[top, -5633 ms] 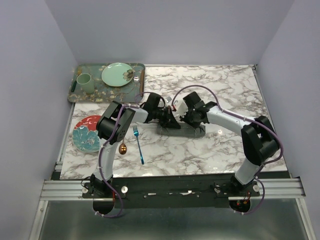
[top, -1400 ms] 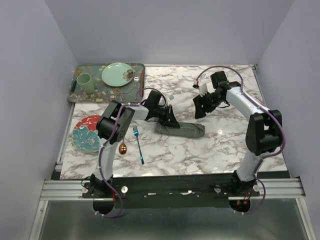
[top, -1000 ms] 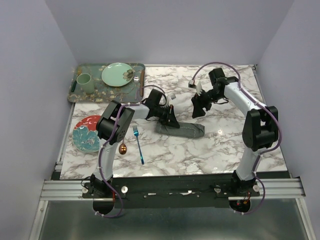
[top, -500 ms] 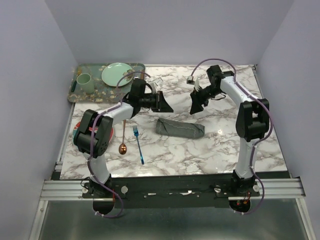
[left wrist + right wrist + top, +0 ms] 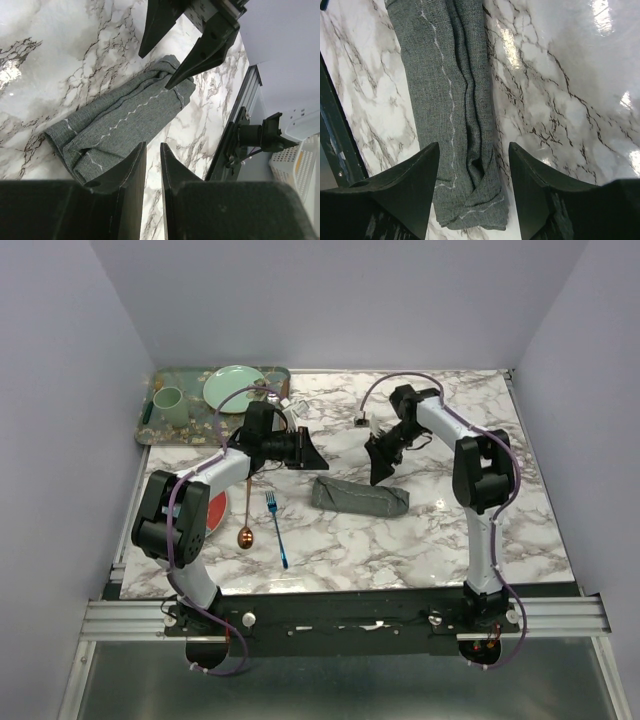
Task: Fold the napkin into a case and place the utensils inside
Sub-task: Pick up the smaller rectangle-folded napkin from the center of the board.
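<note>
The napkin (image 5: pixel 360 497) lies folded into a narrow dark grey case in the middle of the table, with nobody holding it. My left gripper (image 5: pixel 310 451) hovers behind the case's left end; the left wrist view shows the case (image 5: pixel 125 117) beyond my jaws (image 5: pixel 152 146), which stand a narrow gap apart with only marble between them. My right gripper (image 5: pixel 378 464) hangs open just behind the case's middle, its fingers straddling one end of the cloth (image 5: pixel 445 100) from above (image 5: pixel 474 145). The blue fork (image 5: pixel 277 528) and the copper spoon (image 5: pixel 246 532) lie side by side left of the case.
A patterned green tray (image 5: pixel 165 427) at the back left carries a mint plate (image 5: pixel 232 388) and a green cup (image 5: pixel 168 403). A red and blue plate (image 5: pixel 216 510) peeks out from under my left arm. The table's right half is bare marble.
My left gripper has let go of the case's left end and drawn back and to the left, its jaws slightly parted. The right gripper has turned and opened near the case.
</note>
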